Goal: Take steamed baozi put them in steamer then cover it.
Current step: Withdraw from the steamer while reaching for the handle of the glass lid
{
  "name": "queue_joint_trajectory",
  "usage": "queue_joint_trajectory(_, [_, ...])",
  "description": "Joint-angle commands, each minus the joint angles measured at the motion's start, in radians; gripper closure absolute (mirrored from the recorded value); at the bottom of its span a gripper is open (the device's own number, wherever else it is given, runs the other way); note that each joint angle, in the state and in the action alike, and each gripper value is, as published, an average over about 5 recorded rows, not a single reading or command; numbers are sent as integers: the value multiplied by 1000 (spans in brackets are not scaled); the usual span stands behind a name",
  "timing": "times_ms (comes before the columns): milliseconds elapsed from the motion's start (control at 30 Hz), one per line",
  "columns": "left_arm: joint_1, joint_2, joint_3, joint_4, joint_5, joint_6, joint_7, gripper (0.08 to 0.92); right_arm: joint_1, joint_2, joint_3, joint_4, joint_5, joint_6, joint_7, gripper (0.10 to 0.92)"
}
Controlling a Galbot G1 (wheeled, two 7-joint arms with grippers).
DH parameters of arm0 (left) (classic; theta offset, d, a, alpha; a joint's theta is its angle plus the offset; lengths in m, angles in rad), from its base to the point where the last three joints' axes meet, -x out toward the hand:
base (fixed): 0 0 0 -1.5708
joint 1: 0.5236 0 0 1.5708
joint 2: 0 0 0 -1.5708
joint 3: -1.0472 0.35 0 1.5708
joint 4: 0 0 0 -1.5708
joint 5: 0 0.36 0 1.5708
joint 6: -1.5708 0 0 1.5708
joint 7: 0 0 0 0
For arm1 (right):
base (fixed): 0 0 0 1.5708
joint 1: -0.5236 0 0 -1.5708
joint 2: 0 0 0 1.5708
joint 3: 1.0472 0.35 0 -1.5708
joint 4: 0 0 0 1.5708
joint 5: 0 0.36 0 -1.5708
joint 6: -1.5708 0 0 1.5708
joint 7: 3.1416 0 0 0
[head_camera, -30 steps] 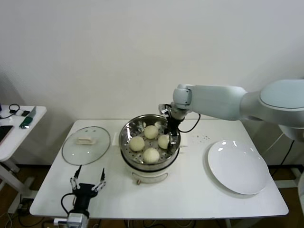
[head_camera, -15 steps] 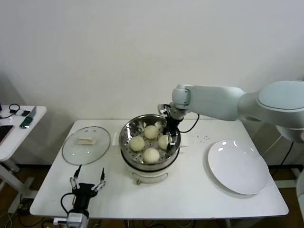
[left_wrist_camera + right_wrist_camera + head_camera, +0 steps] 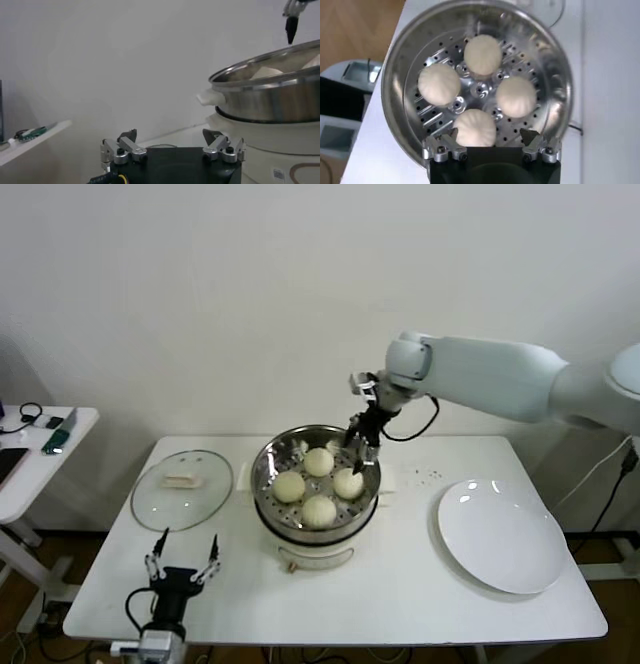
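Stainless steel forms the round steamer (image 3: 316,484), which is placed on a white base near the middle of the white table (image 3: 400,584). Four steamed baozi (image 3: 318,484) are seen inside it, on the perforated tray (image 3: 480,92). They are pleated, cream-white and dome-shaped, and they are arranged in a ring around the centre of the tray, close to each other. In the right wrist view the tray is shown as shiny metal with many small holes and short slots.

The right gripper (image 3: 362,446) is held above the far right edge of the steamer, over the rim and just above the nearest bun. Its fingers are spread wide apart and nothing is held between them. The buns are not touched by it.

The cover (image 3: 182,489) is laid flat on the table to the left of the steamer, apart from it. It is made of clear glass with a metal rim, and a cream-white oblong handle (image 3: 182,480) is fixed in its centre. The steamer is not yet covered.

The left gripper (image 3: 183,556) is parked at the near left edge of the table, in front of the cover. Its fingers are also spread wide and it is empty.

A flat white round plate (image 3: 500,534) is placed on the right part of the table, well apart from the steamer.
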Motion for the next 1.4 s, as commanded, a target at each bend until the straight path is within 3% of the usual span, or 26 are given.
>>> queue_joint_trajectory(33, [4,1,-2,0,3,-4,-17,177,-58,-298,168,198,0,144,371,203])
queue_joint_trajectory(333, [6,-7,-3,-20,38,-4,-28,177,-434,-550,533,340,-51,280,702,203])
queue_joint_trajectory(667, [-5,-10,-35,-73,210,44,-55,177,-1075,-630,1204,422,-194,329,787,203])
queue_joint_trajectory(833, [-4,-16,-75,-107,515,155,-90,177,-1429,-558,1598,477,-260,279,810,203])
queue_joint_trajectory(1000, [1,8,-100,-122,797,211,-59,177,-1686,-408,1888,524,-304,225,811,203])
queue_joint_trajectory(1200, [-2,69,-100,-102,1080,299,25,177,-1869,-206,2116,556,-324,181,809,203])
queue_joint_trajectory(1400, [-94,164,-59,23,1118,324,33,177,-1975,-115,2208,548,-357,194,772,203])
